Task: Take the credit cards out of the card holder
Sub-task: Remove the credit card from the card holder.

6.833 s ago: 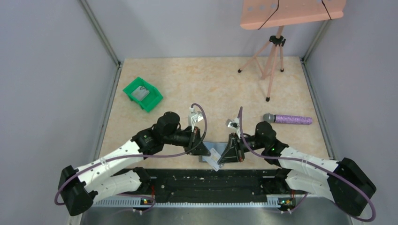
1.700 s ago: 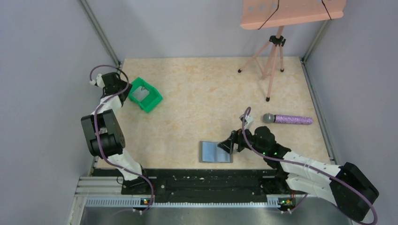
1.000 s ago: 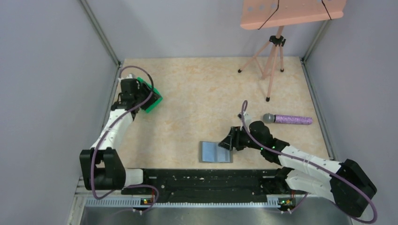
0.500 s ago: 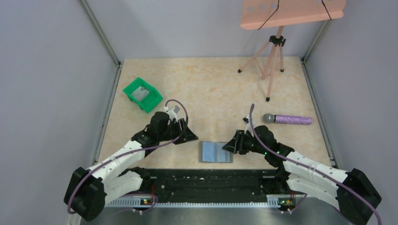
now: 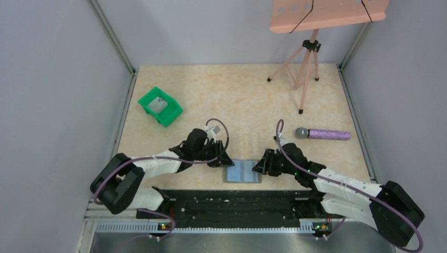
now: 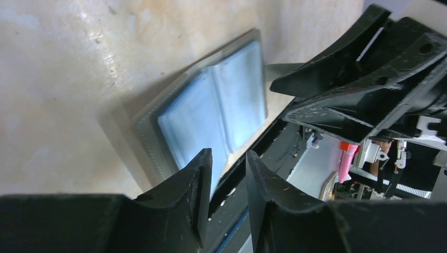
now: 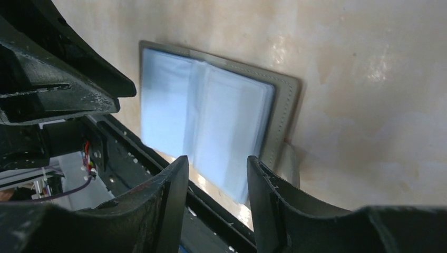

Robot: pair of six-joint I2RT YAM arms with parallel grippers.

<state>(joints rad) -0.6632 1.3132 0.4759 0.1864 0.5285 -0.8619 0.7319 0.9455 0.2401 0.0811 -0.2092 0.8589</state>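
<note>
Left gripper (image 5: 226,162) returns from the green bin (image 5: 169,115) to the open card holder (image 5: 242,172), facing the right gripper (image 5: 256,167); both parted, empty; closing in, they risk colliding

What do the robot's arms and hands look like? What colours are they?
Both arms are white with chunky round black joints. A purple cable loops along the left arm and the right arm. The left hand and right hand are black, each with two thick pointed fingers.
</note>
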